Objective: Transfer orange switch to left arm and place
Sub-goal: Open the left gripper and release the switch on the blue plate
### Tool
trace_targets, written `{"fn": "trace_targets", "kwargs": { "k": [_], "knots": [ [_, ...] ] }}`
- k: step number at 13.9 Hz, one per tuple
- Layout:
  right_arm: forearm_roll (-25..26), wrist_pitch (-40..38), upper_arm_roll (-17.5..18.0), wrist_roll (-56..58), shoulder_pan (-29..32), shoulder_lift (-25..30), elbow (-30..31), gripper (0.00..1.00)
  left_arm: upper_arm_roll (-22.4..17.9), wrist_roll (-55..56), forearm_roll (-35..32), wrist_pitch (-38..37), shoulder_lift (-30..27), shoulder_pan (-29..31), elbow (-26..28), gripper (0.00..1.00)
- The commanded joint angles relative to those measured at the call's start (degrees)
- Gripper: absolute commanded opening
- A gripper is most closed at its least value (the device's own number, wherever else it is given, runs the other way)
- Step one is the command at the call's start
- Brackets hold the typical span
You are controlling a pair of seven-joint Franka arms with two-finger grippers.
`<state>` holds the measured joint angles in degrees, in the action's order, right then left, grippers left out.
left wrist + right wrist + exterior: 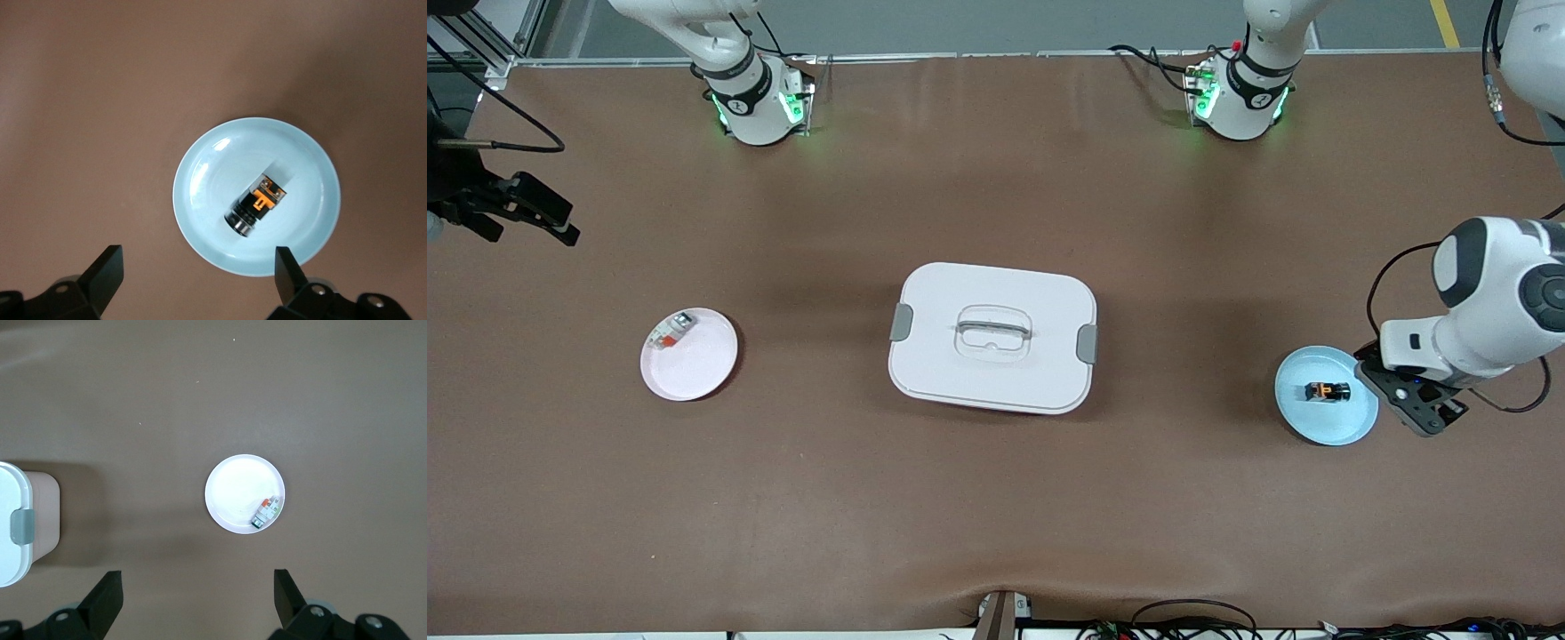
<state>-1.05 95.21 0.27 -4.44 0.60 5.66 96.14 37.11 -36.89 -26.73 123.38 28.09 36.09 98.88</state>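
High front overview, two downward wrist close-ups

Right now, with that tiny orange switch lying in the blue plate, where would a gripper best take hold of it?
Probably from straight above, pinching across the narrow width of the orange switch. It lies flat on its side in the light blue plate, clear of the rim, so its long flanks are free. The open left gripper hangs just over the plate's edge, well placed for that. The right gripper waits open.

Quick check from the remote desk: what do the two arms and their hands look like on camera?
Both arms are glossy white with black joint bands, green lights glowing at their bases. The left arm trails thin black cables. The left hand and the right hand are black, each with two wedge-shaped fingers.
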Motion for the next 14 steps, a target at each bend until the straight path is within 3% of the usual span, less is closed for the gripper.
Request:
{"fn": "trace_targets", "kwargs": {
  "k": [1,5,10,14],
  "knots": [
    [0.88,-1.07,0.79,-0.30,0.81,-0.65,-1.48,1.00,2.87,12.93,1.15,-9.62,-0.05,0.12,-6.49,1.00],
    [0.88,-1.07,0.88,-0.13,0.63,-0.65,-1.48,1.00,5.51,32.55,4.49,-11.76,-1.19,0.21,-9.40,1.00],
    [0.88,-1.07,0.88,-0.04,0.63,-0.65,-1.48,1.00,10.16,54.70,6.34,-22.64,-2.42,0.21,-16.17,1.00],
    [0.88,-0.90,0.88,-0.22,0.72,-0.74,-1.57,1.00,12.29,57.46,6.34,-26.79,-4.35,0.30,-18.11,1.00]
  ]
}}
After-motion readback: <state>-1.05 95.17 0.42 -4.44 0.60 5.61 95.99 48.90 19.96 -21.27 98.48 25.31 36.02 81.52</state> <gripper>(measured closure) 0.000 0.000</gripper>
